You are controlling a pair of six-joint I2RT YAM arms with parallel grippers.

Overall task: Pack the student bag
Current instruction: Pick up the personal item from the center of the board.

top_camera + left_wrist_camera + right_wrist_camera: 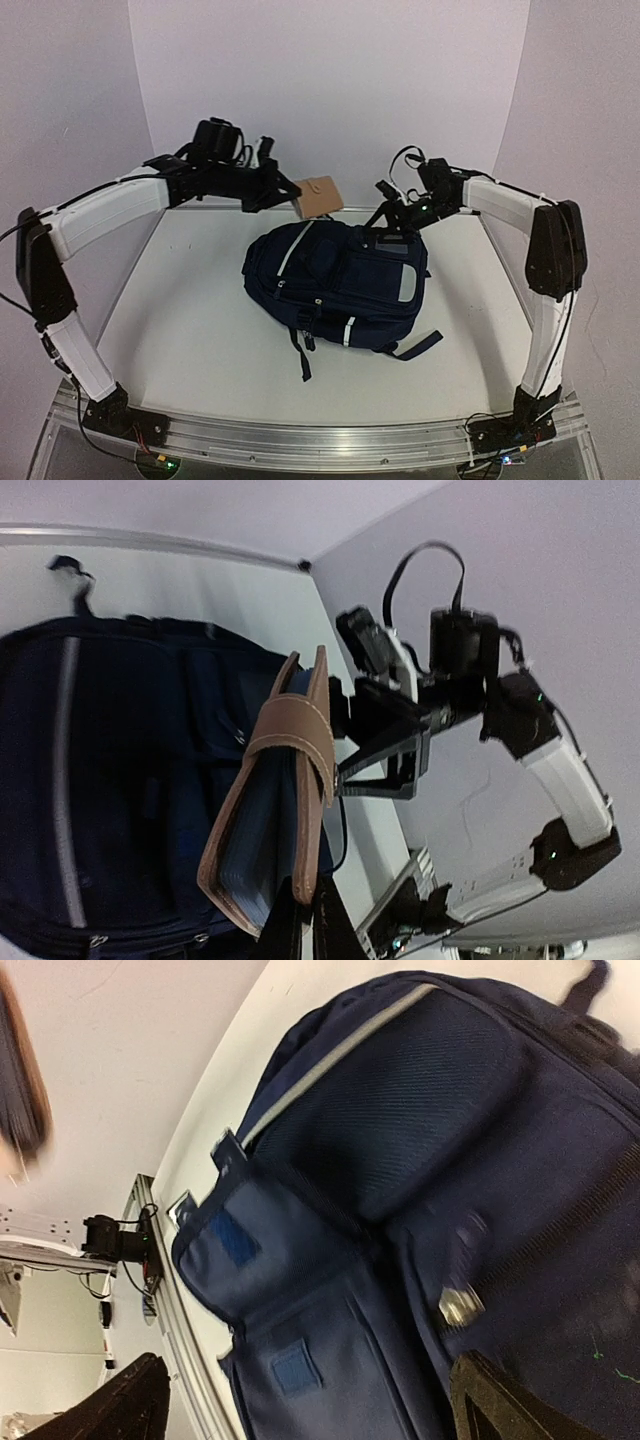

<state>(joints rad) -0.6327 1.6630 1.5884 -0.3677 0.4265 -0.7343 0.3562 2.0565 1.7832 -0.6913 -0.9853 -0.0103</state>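
The navy student bag (335,285) lies flat in the middle of the table, its grey stripe showing. My left gripper (287,192) is shut on a brown leather notebook (319,197) and holds it in the air just behind the bag's far edge. In the left wrist view the notebook (285,780), with a strap around it, stands up from the jaws over the bag (110,780). My right gripper (398,214) hovers open at the bag's far right corner. Its view shows an open pocket flap (240,1250) with velcro patches between the spread fingers (500,1405), and a zipper pull (458,1305).
White walls close the table on three sides. The metal rail (300,440) with both arm bases runs along the near edge. Black straps (300,355) trail from the bag toward the front. The right arm (450,680) shows in the left wrist view behind the notebook.
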